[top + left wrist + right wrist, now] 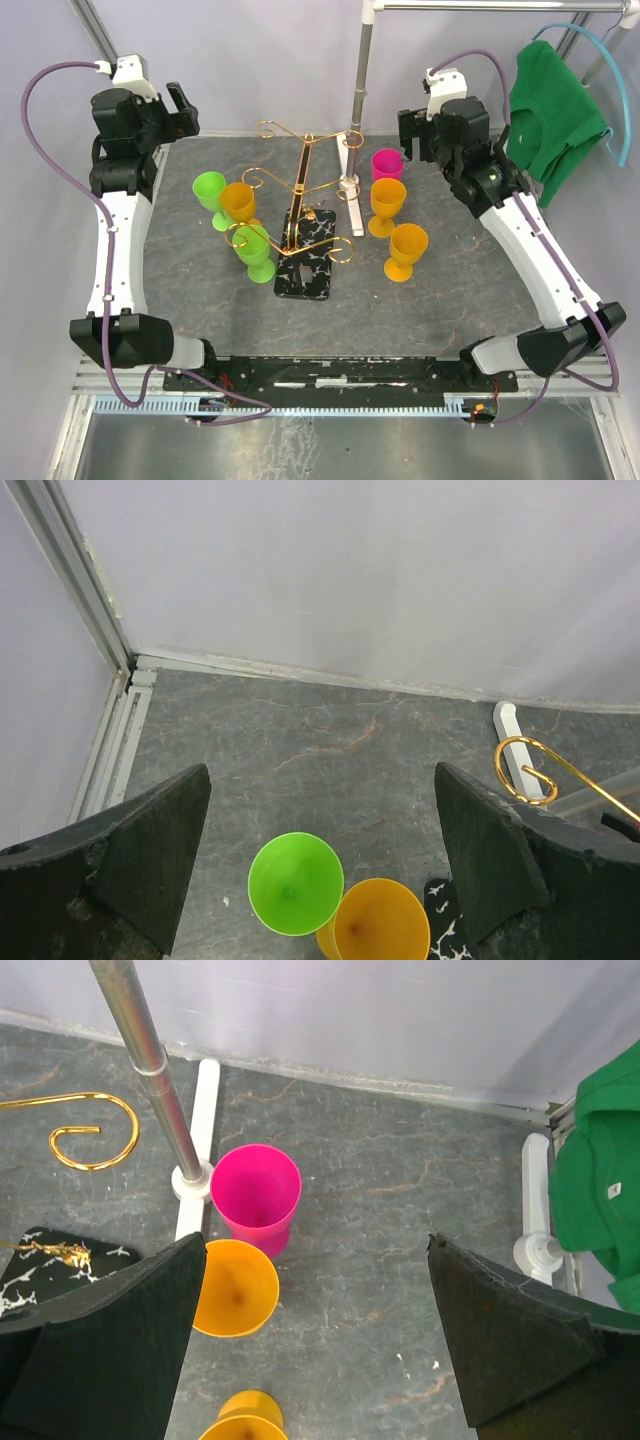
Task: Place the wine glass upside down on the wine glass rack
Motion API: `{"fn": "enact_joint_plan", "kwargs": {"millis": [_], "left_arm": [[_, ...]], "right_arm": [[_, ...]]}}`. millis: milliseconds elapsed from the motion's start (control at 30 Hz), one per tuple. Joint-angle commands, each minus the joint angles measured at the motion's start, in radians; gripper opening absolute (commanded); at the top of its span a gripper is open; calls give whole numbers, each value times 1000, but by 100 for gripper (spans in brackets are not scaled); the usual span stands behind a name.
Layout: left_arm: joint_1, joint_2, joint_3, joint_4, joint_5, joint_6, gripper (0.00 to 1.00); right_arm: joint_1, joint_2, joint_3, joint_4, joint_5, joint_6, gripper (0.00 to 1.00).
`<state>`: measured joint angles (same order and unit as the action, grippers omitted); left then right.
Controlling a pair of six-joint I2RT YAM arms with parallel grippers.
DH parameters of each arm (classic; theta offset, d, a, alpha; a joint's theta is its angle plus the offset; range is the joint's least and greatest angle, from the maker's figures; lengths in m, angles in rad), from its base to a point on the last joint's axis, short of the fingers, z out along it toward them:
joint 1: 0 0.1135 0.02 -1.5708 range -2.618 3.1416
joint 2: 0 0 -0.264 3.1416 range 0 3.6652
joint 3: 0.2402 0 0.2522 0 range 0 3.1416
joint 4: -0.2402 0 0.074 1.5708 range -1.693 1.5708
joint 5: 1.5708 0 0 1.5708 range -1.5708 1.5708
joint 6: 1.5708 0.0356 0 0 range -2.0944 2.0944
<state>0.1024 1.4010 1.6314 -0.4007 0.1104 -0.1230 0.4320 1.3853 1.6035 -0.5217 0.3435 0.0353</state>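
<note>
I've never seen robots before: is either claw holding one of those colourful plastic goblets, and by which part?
Nothing is held: the left claw and right claw are both open and empty.

**Top view.** Grey marbled tabletop (420, 300), backed by white wall (250, 60); aluminium corner post (95, 30) at far L. Garment stand: metal upright pole (362, 90) at rear centre of table, w/ horizontal rail (490, 6) running R along top edge. Green shirt (550, 120) on light-blue hanger (612, 60) below rail, far R, past table edge.

**R wrist view.** Pole seated in white foot bar (205, 1090) lying flat on tabletop; 2nd white foot (538, 1210) w/ socket just beside shirt.

**L wrist view.** Wall meets tabletop along a white strip (330, 675); corner post at L.
</note>
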Motion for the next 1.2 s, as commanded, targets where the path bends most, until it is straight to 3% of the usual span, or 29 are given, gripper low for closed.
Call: {"fn": "enact_joint_plan", "kwargs": {"millis": [0, 200, 467, 800, 1167], "left_arm": [[-2, 15, 99, -71, -18, 5, 99], [42, 213, 323, -288, -15, -46, 99], [123, 350, 368, -375, 64, -103, 99], [123, 223, 63, -350, 21, -74, 99], [122, 213, -61, -292, -17, -90, 100]], "right_arm": [[-3, 70, 146, -117, 8, -26, 100], [-20, 168, 296, -264, -17, 14, 100], [-42, 127, 244, -272, -14, 13, 100], [-57, 128, 208, -262, 2, 15, 100], [-57, 173, 234, -260, -64, 21, 94]]}}
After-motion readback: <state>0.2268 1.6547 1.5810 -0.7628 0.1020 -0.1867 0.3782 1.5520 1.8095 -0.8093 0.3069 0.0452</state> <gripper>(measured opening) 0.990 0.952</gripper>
